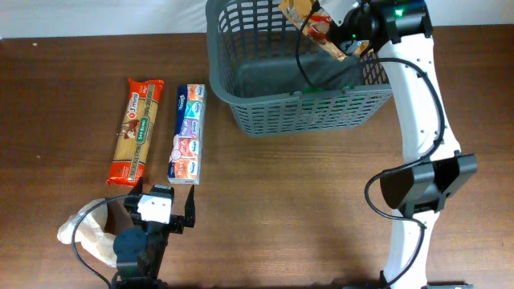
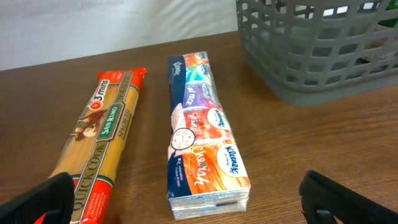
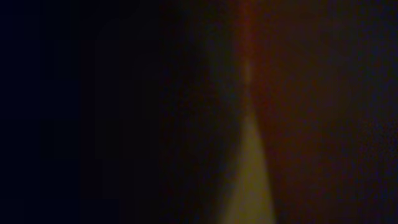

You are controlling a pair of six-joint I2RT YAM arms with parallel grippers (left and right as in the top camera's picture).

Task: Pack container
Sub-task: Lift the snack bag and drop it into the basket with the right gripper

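Note:
The container (image 1: 241, 96), a large dark grey lattice basket, stands at the back centre of the table, and its wall (image 2: 323, 68) also shows in the left wrist view. My right gripper (image 1: 344, 42) hangs over the basket's far right corner, shut on an orange-brown snack packet (image 1: 309, 22). The right wrist view is almost black, blocked at close range. My left gripper (image 1: 162, 202) (image 2: 196, 208) stands open near the front left, just short of the near end of a Kleenex tissue pack (image 1: 187, 132) (image 2: 202, 143). A long pasta pack (image 1: 136, 130) (image 2: 99, 143) lies to the left of the tissues.
A crumpled beige bag (image 1: 84, 229) lies at the front left beside the left arm. The right arm's white links (image 1: 418, 104) run from the front right up to the basket. Something dark and green (image 1: 325, 76) lies inside the basket.

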